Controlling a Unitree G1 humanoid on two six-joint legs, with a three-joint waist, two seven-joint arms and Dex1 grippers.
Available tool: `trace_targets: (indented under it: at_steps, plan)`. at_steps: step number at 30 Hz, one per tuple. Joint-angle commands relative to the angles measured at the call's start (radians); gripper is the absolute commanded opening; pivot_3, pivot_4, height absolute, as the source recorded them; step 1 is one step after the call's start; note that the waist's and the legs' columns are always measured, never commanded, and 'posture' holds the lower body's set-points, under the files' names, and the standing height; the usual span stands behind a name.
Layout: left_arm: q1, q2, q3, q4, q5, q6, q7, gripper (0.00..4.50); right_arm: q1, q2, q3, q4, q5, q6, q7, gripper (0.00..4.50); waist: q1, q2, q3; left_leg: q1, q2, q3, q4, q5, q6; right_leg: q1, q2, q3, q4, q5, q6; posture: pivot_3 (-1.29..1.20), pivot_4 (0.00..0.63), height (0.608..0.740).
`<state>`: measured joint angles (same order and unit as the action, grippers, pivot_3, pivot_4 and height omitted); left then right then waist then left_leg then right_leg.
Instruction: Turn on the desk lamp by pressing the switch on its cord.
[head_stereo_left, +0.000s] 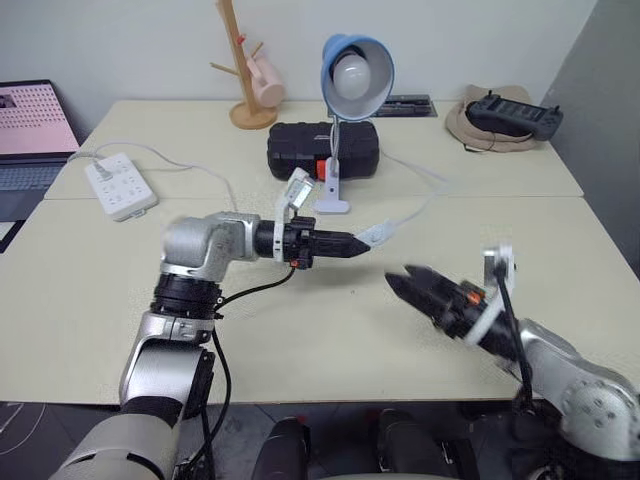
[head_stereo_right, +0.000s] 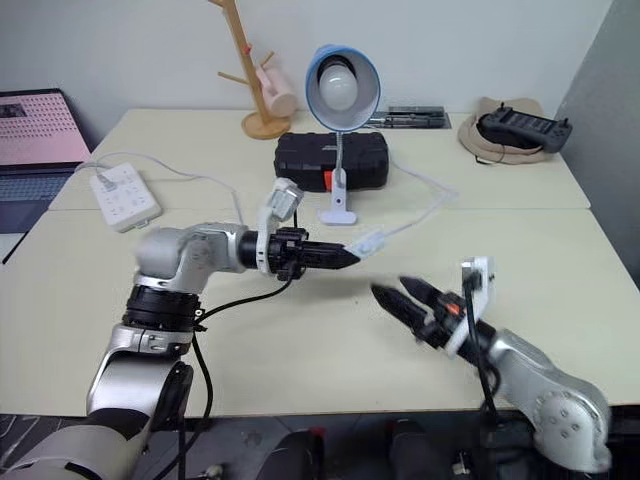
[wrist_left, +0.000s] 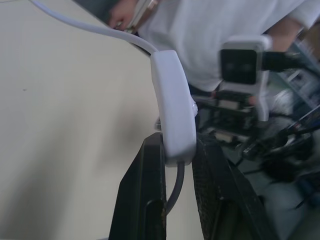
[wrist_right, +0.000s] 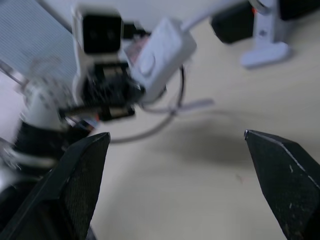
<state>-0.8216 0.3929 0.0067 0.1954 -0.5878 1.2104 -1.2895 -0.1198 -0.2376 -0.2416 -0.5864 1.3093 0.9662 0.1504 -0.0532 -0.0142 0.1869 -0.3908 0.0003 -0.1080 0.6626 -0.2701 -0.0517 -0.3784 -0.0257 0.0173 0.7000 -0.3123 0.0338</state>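
Left hand (head_stereo_left: 352, 245): lifted above the bench (head_stereo_left: 330, 340), pointing level toward the robot's right. Its two black fingers (wrist_left: 145, 195) are pressed together on the lower end of the switch (wrist_left: 173, 107), a white oblong body on the cord (head_stereo_left: 425, 200). In the head views the switch juts out past the fingertips, off the bench surface.

Right hand (head_stereo_left: 425, 290): raised over the near right part of the bench, aimed forward and to the left at the switch, close to it but apart. Its fingers (wrist_right: 80, 175) are spread wide with nothing between them. The right wrist view looks straight at the rocker face of the switch.

Desk lamp (head_stereo_left: 355, 75): upright near the middle of the far bench half, blue shade tilted toward the camera, round white bulb showing no clear glow. Its white base stands just in front of a black case (head_stereo_left: 320, 148). The cord runs from the switch back toward the right of the lamp.

Also present: a white power strip (head_stereo_left: 120, 185) at far left, a wooden mug tree (head_stereo_left: 245, 80) holding a pink mug, and a laptop (head_stereo_left: 35, 130) beyond the left edge.
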Motion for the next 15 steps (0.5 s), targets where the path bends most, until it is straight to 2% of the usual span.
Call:
trace_targets:
  at_steps: [1, 8, 15]
  plan:
    - [0.028, -0.022, 0.094, -0.096, -0.122, 0.149, 0.095, 0.4, -0.054, 0.026, 0.017, 0.042, 0.187, -0.043, -0.125, 4.5, 0.008, 0.0, 0.0, 0.0, -0.001, 0.0, 0.0, 0.0, 0.0, 0.0, -0.001, 0.0, 0.0, 0.0, 0.0, 0.0, 0.15, 0.74]
    - [0.091, -0.043, 0.147, -0.192, -0.227, 0.239, 0.207, 0.4, -0.127, 0.007, 0.081, 0.081, 0.319, -0.078, -0.189, 4.5, 0.014, 0.0, 0.0, -0.001, -0.004, 0.001, 0.0, 0.0, 0.0, -0.001, -0.004, 0.001, -0.001, 0.0, 0.0, 0.0, 0.15, 0.74]
    - [0.099, -0.041, 0.167, -0.199, -0.294, 0.249, 0.271, 0.4, -0.149, -0.034, 0.145, 0.092, 0.338, -0.084, -0.184, 4.5, 0.014, 0.0, 0.0, -0.001, -0.005, 0.001, 0.0, 0.0, 0.0, -0.001, -0.002, 0.0, -0.001, 0.0, 0.0, 0.0, 0.15, 0.74]
